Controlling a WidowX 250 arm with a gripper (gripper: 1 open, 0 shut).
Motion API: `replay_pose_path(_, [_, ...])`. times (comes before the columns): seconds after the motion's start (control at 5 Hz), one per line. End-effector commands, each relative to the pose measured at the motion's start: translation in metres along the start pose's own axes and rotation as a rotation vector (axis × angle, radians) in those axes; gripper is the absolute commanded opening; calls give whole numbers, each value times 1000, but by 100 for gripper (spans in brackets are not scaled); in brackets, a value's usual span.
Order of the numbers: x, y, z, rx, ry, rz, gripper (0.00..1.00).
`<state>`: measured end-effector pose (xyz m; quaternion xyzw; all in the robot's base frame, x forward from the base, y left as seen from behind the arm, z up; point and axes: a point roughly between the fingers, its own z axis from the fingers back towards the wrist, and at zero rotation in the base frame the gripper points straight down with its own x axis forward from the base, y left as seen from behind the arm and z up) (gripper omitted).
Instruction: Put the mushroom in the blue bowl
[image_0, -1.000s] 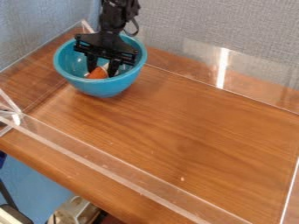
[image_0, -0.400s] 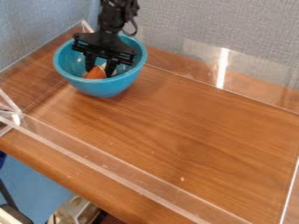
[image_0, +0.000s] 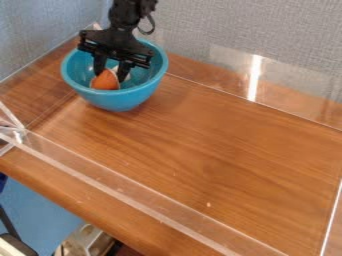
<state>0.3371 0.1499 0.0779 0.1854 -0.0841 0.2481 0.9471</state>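
Observation:
The blue bowl (image_0: 140, 88) stands at the back left of the wooden table. My black gripper (image_0: 107, 72) reaches down into it from above, its fingers close together. The mushroom (image_0: 100, 79) shows as a small orange shape at the fingertips, inside the bowl's rim and just above its floor. The gripper looks shut on it. The mushroom's stem is hidden by the fingers.
Clear acrylic walls (image_0: 254, 75) run along the table's edges, with a taller panel at the back right. A grey wall (image_0: 54, 25) stands right behind the bowl. The wooden tabletop (image_0: 214, 140) stretches right and toward the front.

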Motion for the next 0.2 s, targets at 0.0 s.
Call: replay_pose_path(0.0, [11,6,28,-15,-84,18,0])
